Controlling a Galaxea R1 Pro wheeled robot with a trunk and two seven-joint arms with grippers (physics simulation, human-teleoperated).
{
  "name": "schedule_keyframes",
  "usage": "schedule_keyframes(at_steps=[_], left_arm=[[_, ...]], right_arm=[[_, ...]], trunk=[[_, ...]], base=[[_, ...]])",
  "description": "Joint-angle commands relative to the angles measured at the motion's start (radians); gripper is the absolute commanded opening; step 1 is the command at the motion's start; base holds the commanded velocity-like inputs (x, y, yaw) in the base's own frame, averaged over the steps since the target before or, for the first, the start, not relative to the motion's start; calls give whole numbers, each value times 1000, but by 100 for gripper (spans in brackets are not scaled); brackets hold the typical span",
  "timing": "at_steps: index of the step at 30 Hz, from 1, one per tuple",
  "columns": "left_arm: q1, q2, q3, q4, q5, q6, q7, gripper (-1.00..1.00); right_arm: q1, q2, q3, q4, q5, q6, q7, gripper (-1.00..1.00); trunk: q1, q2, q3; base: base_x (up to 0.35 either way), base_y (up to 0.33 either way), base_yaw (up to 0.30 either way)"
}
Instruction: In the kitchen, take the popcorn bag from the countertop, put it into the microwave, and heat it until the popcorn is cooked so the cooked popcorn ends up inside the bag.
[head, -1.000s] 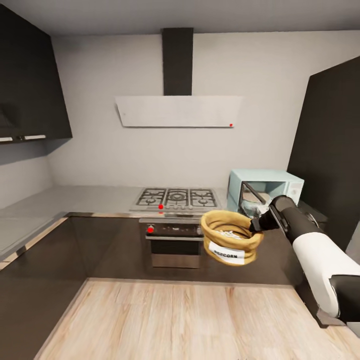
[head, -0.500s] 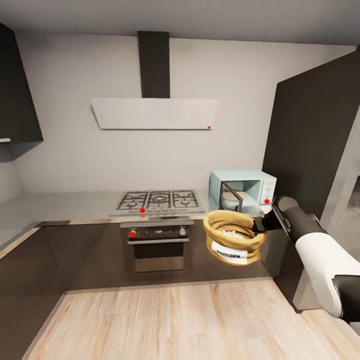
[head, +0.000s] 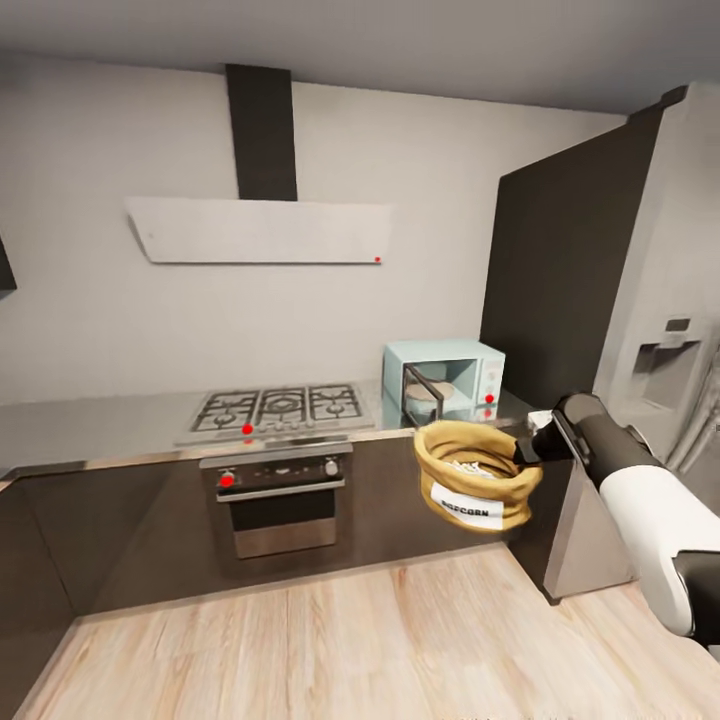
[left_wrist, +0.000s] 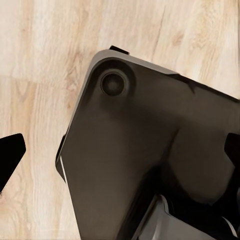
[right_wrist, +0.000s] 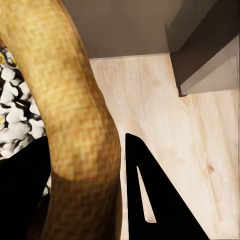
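Upright, popcorn bag (head: 476, 488) mouth-up in right pincer (head: 522, 452).

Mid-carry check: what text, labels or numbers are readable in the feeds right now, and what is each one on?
"POPCORN": dark letters, slightly blurred, on the white label on the front of the popcorn bag held at its rim by the right gripper.
Microwave control panel: any markings too small to read.
Oven knob panel: nothing legible.
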Motion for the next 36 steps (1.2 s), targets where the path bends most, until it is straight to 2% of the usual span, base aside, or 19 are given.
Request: schedule_keyframes(at_steps=[1, 7, 21, 30, 36], left_arm=[[0, 0, 0, 0, 2, -3, 2, 100], [0, -2, -2, 0, -2, -7, 0, 100], [0, -3, -5, 0, -9, -7, 4, 100], [0, -2, -15, 2, -8, 7, 4, 100], [0, -2, -14, 0, -8, 44, 4, 100]], right_arm=[[0, -2, 5, 0, 8, 2, 8, -100], [-1, -3, 5, 32, 7, 2, 7, -100], [0, -3, 4, 35, 5, 2, 10, -100], [-1, -3, 5, 35, 5, 2, 13, -100], [-1, -3, 5, 35, 5, 2, 11, -100]], trunk=[[0, -1, 1], [0, -1, 6], [0, -1, 17], [0, -1, 18], [0, -1, 18]], base=[[0, 0, -255], [0, 0, -256], [16, 0, -251], [296, 0, -17], [322, 0, 0]])
